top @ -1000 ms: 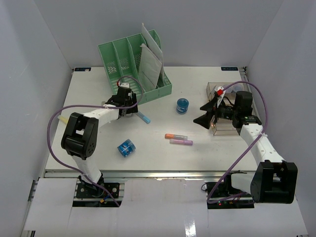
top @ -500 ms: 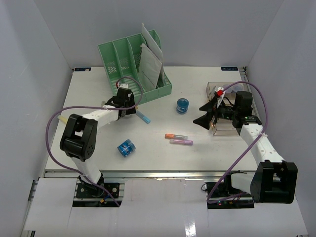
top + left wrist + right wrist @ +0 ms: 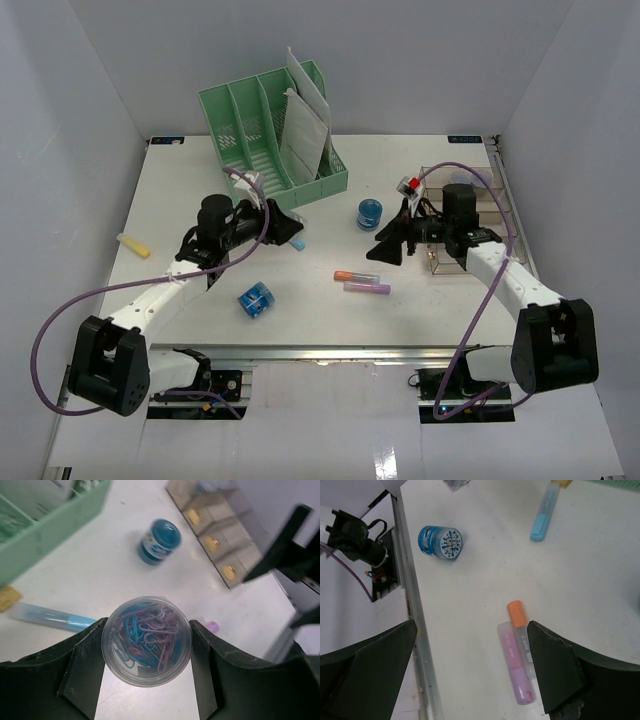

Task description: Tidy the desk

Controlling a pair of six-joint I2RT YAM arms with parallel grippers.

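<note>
White walls close in three sides of a white tabletop [image 3: 180, 190], which fills the floor of the booth; its metal rail runs along the near edge, just ahead of the two arm bases. At the far left-centre stands a green rack [image 3: 245, 125] with papers [image 3: 303, 125] leaning in its right-hand slots. A clear tray [image 3: 490, 195] sits by the right edge.

The left gripper [image 3: 285, 228] is out over the tabletop just in front of the rack, its fingers closed on a clear round tub [image 3: 146, 641] full of pink and blue paper clips. The wrist view shows both pads pressed against the tub's sides. A light blue highlighter [image 3: 293, 241] lies right by it.

The right gripper [image 3: 383, 246] hangs beside the tray with its fingers spread wide and nothing between them. Near it stands a blue jar [image 3: 369, 214]. Below and in front of it lie an orange-capped marker [image 3: 356, 276] and a pink marker [image 3: 367, 289], side by side and touching or nearly so.

A second blue jar [image 3: 256, 299] rests nearer the front rail, left of the markers. A yellow highlighter [image 3: 133, 245] lies alone near the left edge, well apart from the rest.
</note>
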